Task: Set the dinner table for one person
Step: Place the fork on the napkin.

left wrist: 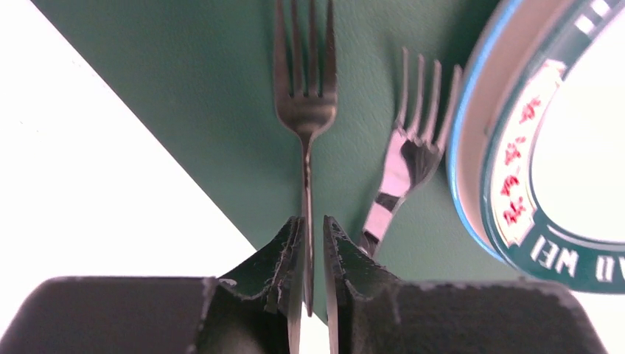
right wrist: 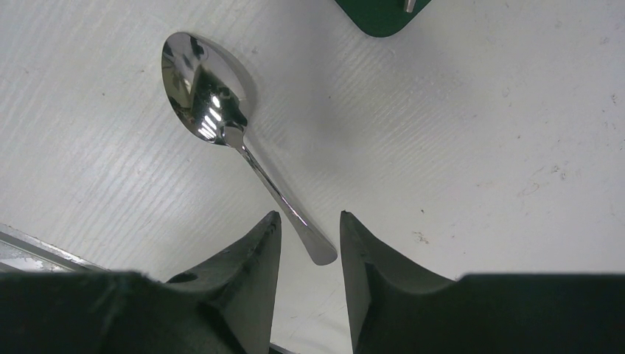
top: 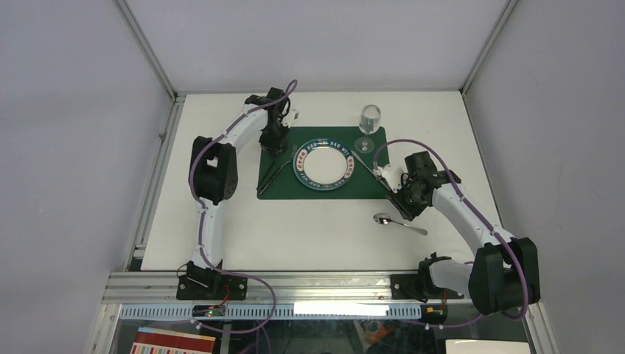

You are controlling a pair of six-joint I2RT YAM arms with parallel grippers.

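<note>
Left gripper (left wrist: 313,221), seen from its own wrist camera, points down at the dark green rectangular placemat (left wrist: 221,110). Its two black fingers (left wrist: 284,254) are set narrowly apart. The thin handle of a silver metal fork (left wrist: 306,110) runs between them, close against one pad, with a slit of space at the other; the jaws are slightly parted, not clamped.

From above, the left arm (top: 239,133) stretches forward from its base, its wrist bent down over the mat's far left corner. The right arm (top: 461,210) is folded, with its wrist low just off the mat's near right corner.

Right gripper (right wrist: 309,217) hovers with its fingers apart and holds nothing. The handle end of a polished silver spoon (right wrist: 214,110) lies between the fingertips. The spoon rests flat on the large white rectangular dinner table (top: 295,228), near and to the right of the mat.

Several things are hidden or cut off:
- A second, shinier fork (left wrist: 413,155) just beside the first is partly covered by the fingers.
- The round white plate with a lettered blue-green rim (left wrist: 479,147) is cut off by the frame edge.
- The right wrist view catches only one corner of the mat.
- In the overhead view, both grippers' fingertips are too small to judge.
</note>
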